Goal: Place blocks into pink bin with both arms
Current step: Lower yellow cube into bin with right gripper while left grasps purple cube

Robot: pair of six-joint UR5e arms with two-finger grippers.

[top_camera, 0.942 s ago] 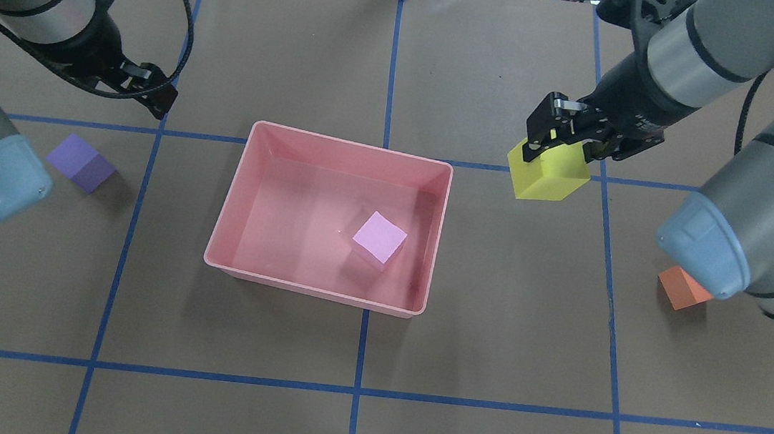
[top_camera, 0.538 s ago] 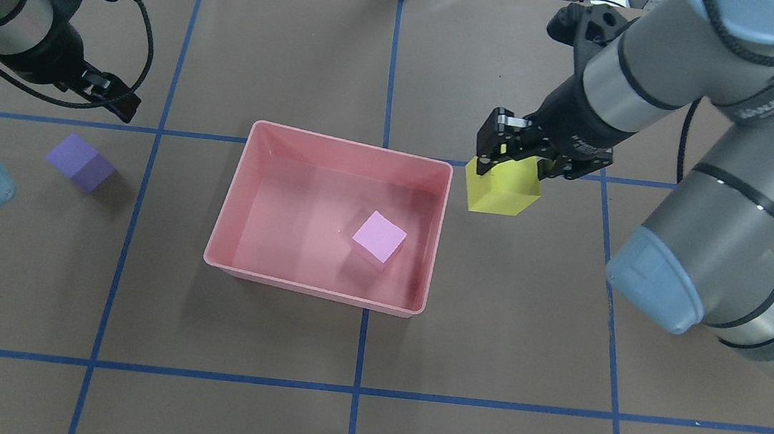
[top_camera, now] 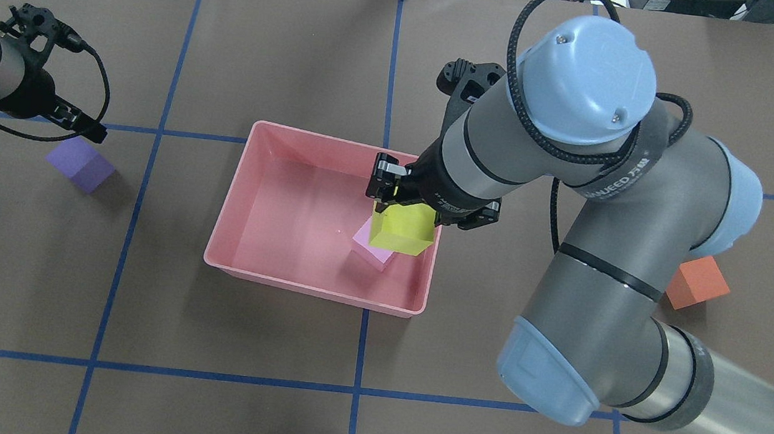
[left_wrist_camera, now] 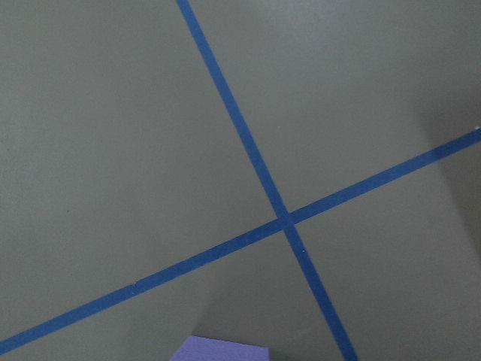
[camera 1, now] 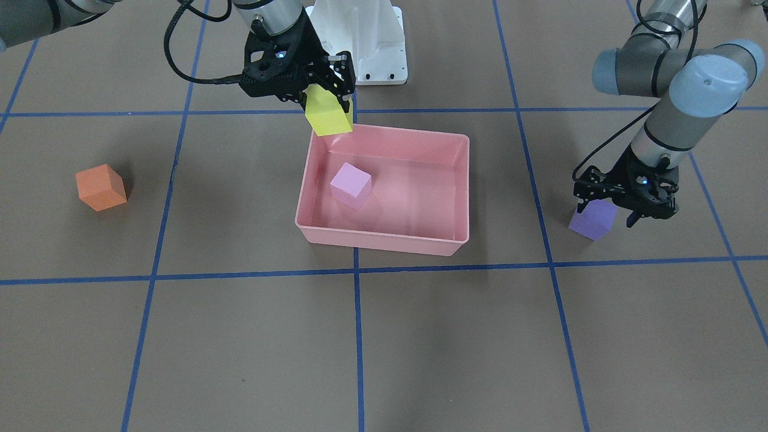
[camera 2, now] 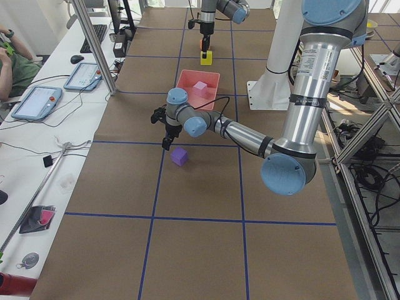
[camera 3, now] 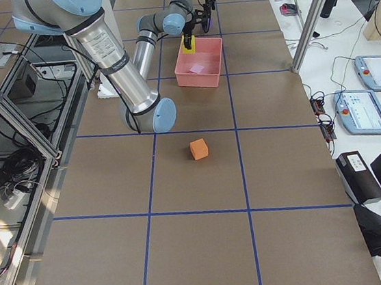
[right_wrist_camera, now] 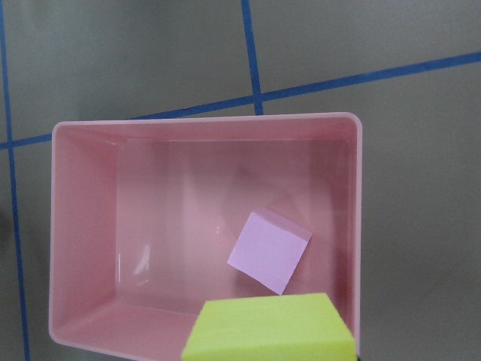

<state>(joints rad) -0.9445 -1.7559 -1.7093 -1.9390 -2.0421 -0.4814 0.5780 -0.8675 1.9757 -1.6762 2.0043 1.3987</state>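
Progress stood at one of four: the lilac block [camera 1: 351, 185] lay inside the pink bin [top_camera: 235, 194], the yellow block [top_camera: 402, 229] hung clamped in my right gripper [top_camera: 406, 208] above the bin's right end, unreleased, and the purple block [top_camera: 80, 163] and orange block [top_camera: 699, 282] sat on the desk [top_camera: 272, 349]. Since half a second earlier, that gripper had crossed from outside the bin's wall to over its interior, while my left gripper [camera 1: 605, 210], jaws spread and empty, had neared the purple block.

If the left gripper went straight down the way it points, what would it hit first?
Most likely the purple block: the left gripper hangs just over it, jaws apart. Depth is unclear; they may pass beside it to the table.
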